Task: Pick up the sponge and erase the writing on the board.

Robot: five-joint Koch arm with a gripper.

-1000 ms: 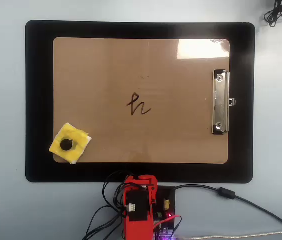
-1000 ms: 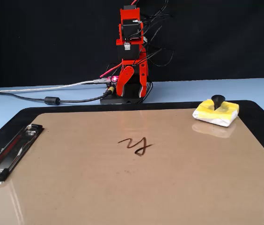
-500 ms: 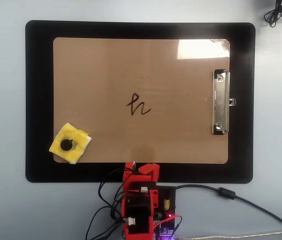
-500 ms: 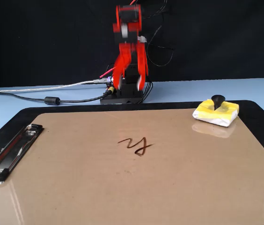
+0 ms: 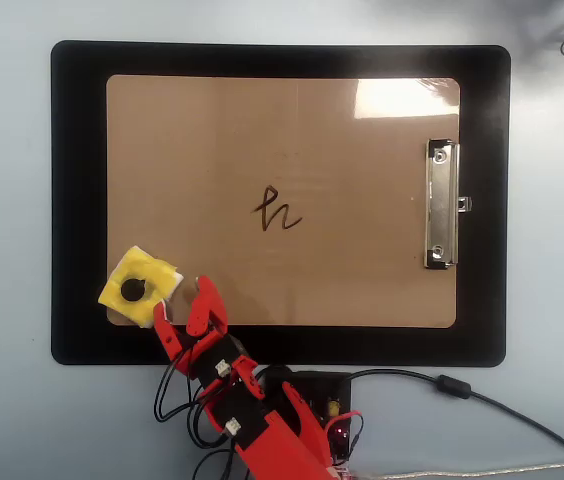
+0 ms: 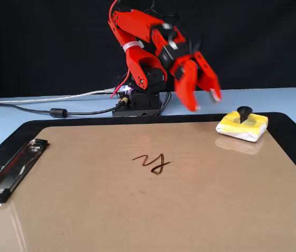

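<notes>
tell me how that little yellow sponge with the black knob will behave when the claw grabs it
The small square yellow sponge with its white underside looks soft and light, so it will probably squash if pinched by the body. Its black round knob stands up and looks firmer, likely the better hold. Lying at the corner of the glossy tan-brown board, it may slide if the open red claw nudges it.
</notes>
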